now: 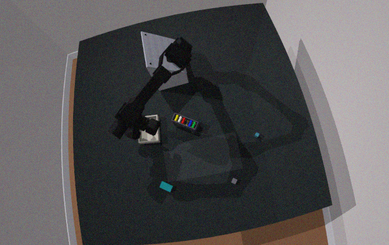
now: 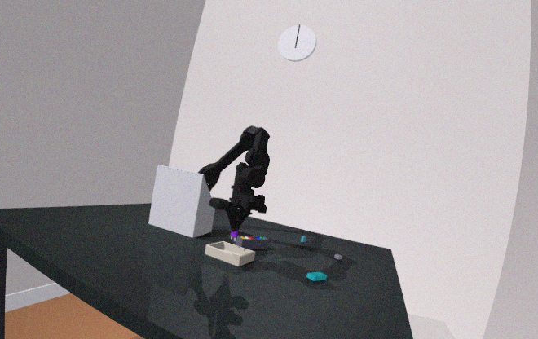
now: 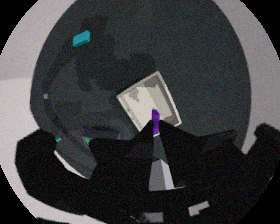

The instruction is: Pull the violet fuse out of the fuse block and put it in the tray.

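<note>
My jaws (image 2: 233, 229) are clenched on the violet fuse (image 2: 233, 234), which hangs clear of the fuse block (image 1: 185, 121) and above the tray (image 2: 230, 253).

Done, as I judge it: extraction and most of the carry. In the top view the block shows only its other coloured fuses, and my wrist covers the far part of the tray (image 1: 150, 137). In the wrist view the violet fuse (image 3: 155, 121) sits over the tray's near rim (image 3: 149, 104).

Left to do: lower into the tray and release. The block lies just right of the tray, so any drift that way risks contact.

Markings: I can read no brand, label or writing on anything.
</note>
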Available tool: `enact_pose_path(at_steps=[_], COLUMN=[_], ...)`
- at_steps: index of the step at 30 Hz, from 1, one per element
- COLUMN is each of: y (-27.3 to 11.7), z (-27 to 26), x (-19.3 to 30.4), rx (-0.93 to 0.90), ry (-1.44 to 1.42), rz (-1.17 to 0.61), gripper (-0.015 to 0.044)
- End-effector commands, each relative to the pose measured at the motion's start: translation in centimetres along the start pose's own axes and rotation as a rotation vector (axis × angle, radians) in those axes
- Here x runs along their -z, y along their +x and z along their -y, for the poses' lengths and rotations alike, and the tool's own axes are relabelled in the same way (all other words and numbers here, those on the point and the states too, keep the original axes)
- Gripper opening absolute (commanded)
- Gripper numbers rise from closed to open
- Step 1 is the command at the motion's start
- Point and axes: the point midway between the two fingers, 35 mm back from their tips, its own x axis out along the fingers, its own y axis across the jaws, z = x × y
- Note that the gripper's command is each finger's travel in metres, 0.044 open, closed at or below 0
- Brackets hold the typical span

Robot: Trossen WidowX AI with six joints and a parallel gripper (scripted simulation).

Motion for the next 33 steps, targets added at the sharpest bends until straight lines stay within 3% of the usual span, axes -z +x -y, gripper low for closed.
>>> enact_pose_path(at_steps=[1, 21, 33], y=[1.0, 3.5, 3.1], z=[0.0, 0.0, 0.1], x=[0.1, 0.2, 0.1], rx=[-0.001, -0.002, 0.001], ry=[0.003, 0.003, -0.002], rz=[-0.008, -0.009, -0.004], gripper=[0.0000, 0.0000, 0.0315])
